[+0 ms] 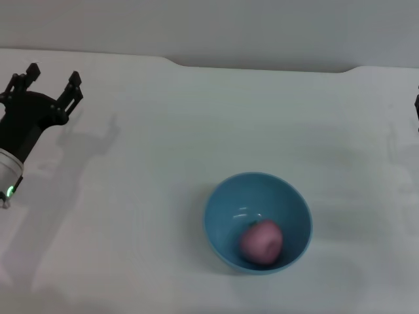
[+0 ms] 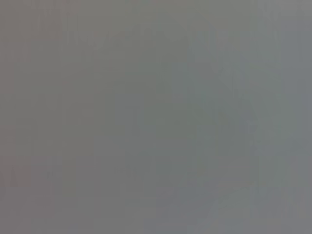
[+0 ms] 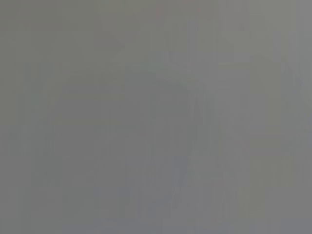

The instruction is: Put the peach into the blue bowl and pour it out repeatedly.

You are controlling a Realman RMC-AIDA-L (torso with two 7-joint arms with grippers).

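Observation:
The pink peach [image 1: 261,241] lies inside the light-blue bowl [image 1: 226,196], which stands upright on the white table in the head view, near the front and right of the middle. My left gripper [image 1: 52,77] is far off at the table's left side, open and empty, well away from the bowl. Of my right gripper only a dark sliver [image 1: 416,108] shows at the right edge. Both wrist views show only plain grey.
The white table [image 1: 163,144] stretches around the bowl, with its far edge along a grey wall at the back. Nothing else stands on it in view.

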